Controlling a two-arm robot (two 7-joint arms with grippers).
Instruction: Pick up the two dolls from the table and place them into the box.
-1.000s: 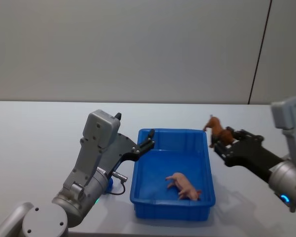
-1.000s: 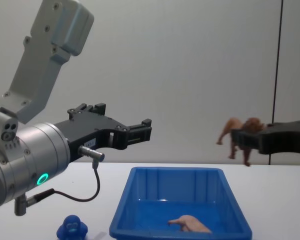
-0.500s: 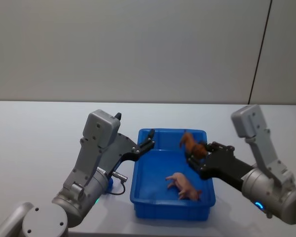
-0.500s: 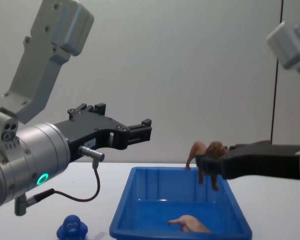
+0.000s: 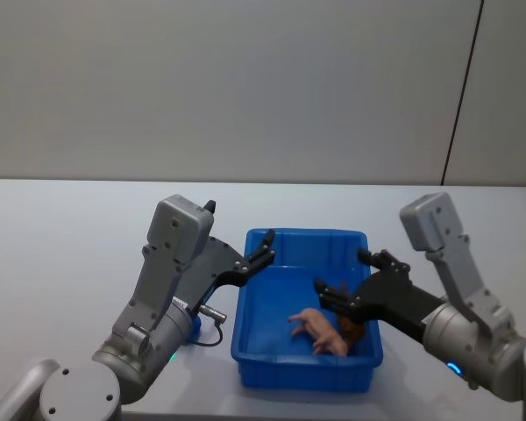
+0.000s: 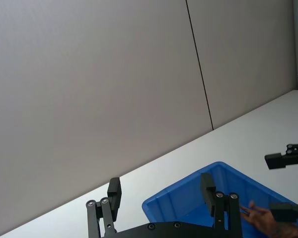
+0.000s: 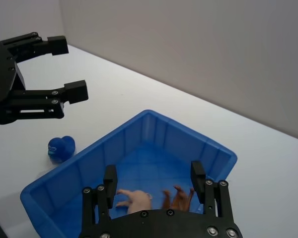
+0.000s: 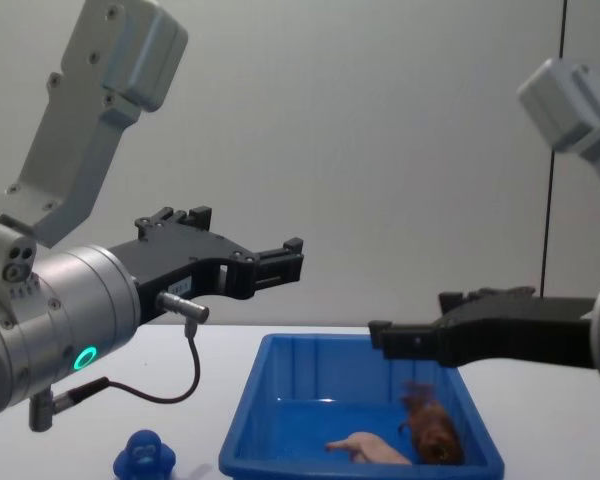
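Observation:
The blue box [image 5: 302, 239] sits on the table in front of me. A pale pink doll [image 5: 318, 328] lies on its floor, with a brown lion doll [image 5: 351, 327] on its side right beside it. Both also show in the chest view, pink doll [image 8: 370, 452] and lion [image 8: 432, 432]. My right gripper [image 5: 342, 272] hovers open just above the lion, holding nothing; the right wrist view shows its fingers [image 7: 110, 174] spread over both dolls. My left gripper [image 5: 267, 247] hangs open and still over the box's left rim.
A small rounded blue figure [image 8: 147, 455] stands on the table left of the box, under my left arm, also seen as the blue figure [image 7: 61, 147] in the right wrist view. A grey wall rises behind the table.
My right gripper carried the lion from the right to over the box, then opened. The lion dropped onto the box floor beside the pink doll. The left arm stayed still.

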